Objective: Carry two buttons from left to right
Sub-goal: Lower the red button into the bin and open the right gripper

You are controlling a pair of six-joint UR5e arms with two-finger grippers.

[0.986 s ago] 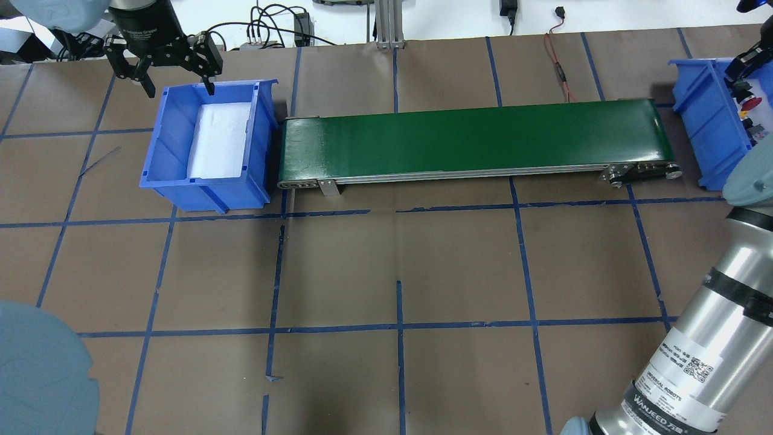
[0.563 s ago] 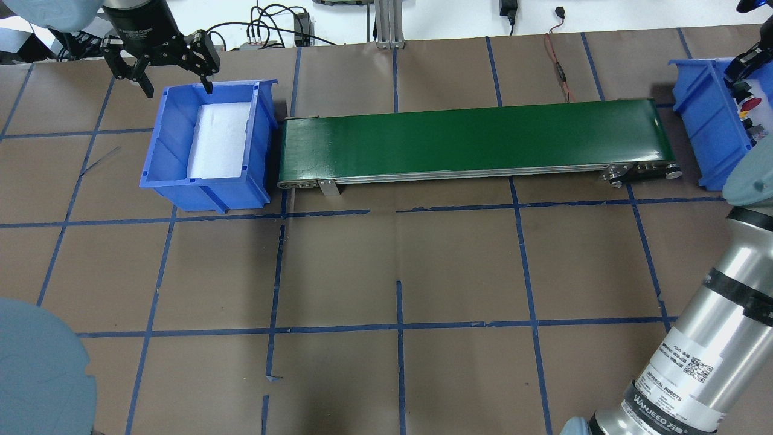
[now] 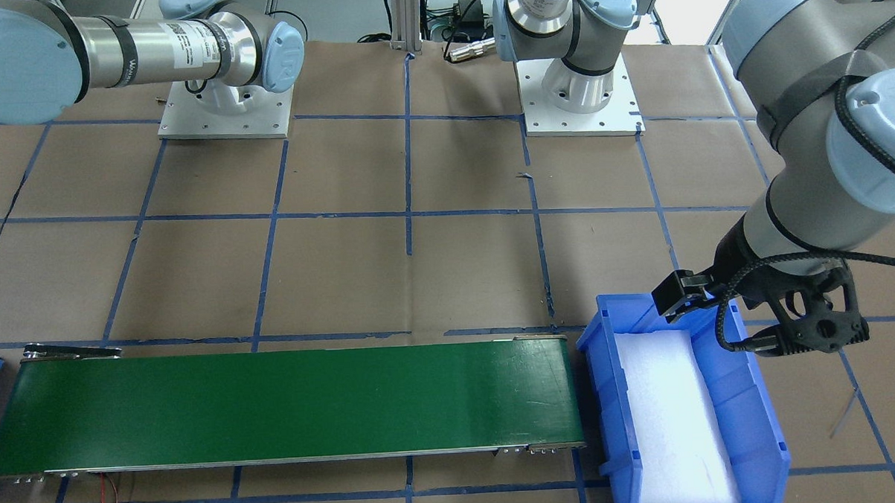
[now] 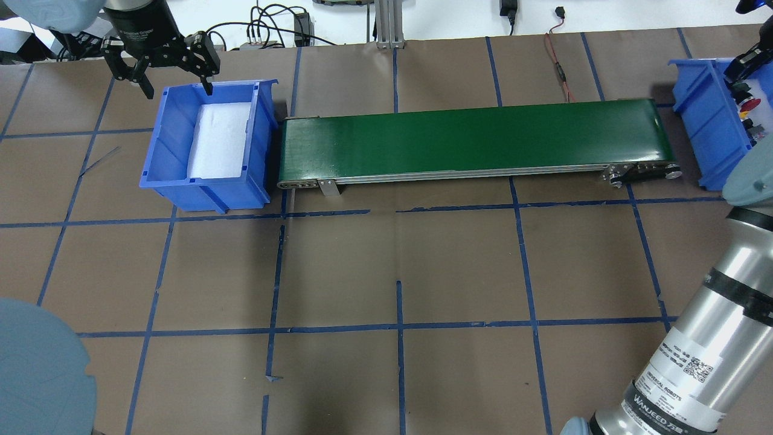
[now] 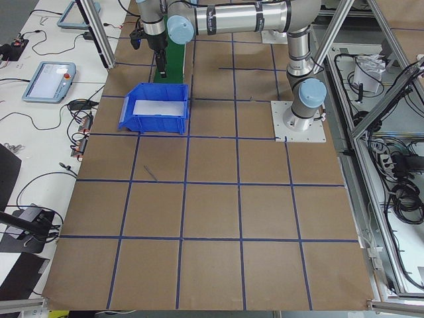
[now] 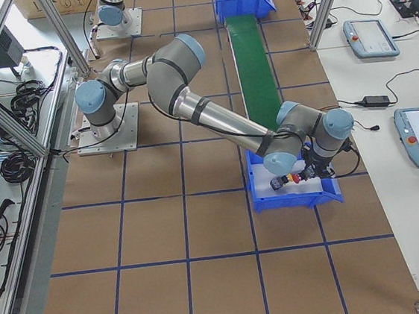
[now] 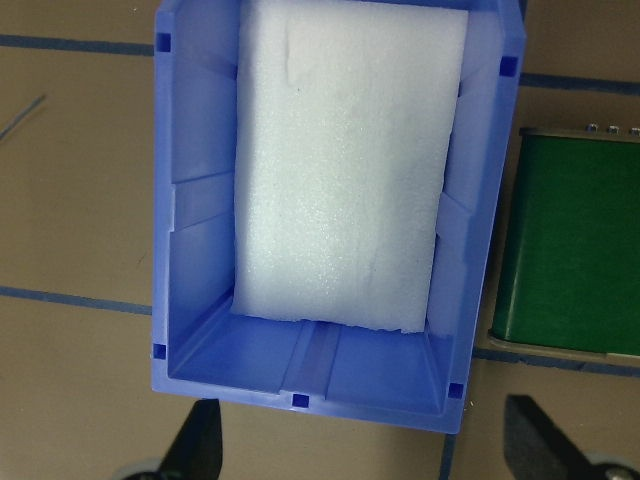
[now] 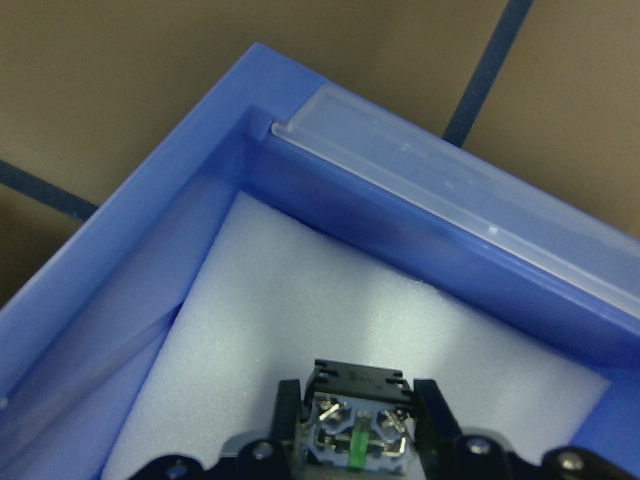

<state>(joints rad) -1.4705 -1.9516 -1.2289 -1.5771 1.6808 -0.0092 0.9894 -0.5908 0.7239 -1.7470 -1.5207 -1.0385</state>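
Note:
My right gripper (image 8: 357, 402) is down inside the right blue bin (image 4: 703, 121) and is shut on a button (image 8: 355, 440). The right wrist view shows only that button's blocky contact base, just above the white foam. In the overhead view a red cap (image 4: 749, 106) and a bit of yellow beside it show under the right gripper (image 4: 741, 81). I cannot tell which button is held. My left gripper (image 4: 179, 92) is open and empty over the far rim of the left blue bin (image 4: 205, 190), which holds only white foam (image 7: 340, 170).
A long green conveyor belt (image 4: 471, 136) lies between the two bins. Cables and a red wire (image 4: 558, 66) lie at the table's far edge. The right arm's silver link (image 4: 694, 350) crosses the near right corner. Blue tape lines grid the brown table.
The left gripper has not moved and stays open. The red cap in the right bin has not moved, and a bit of yellow still shows beside it.

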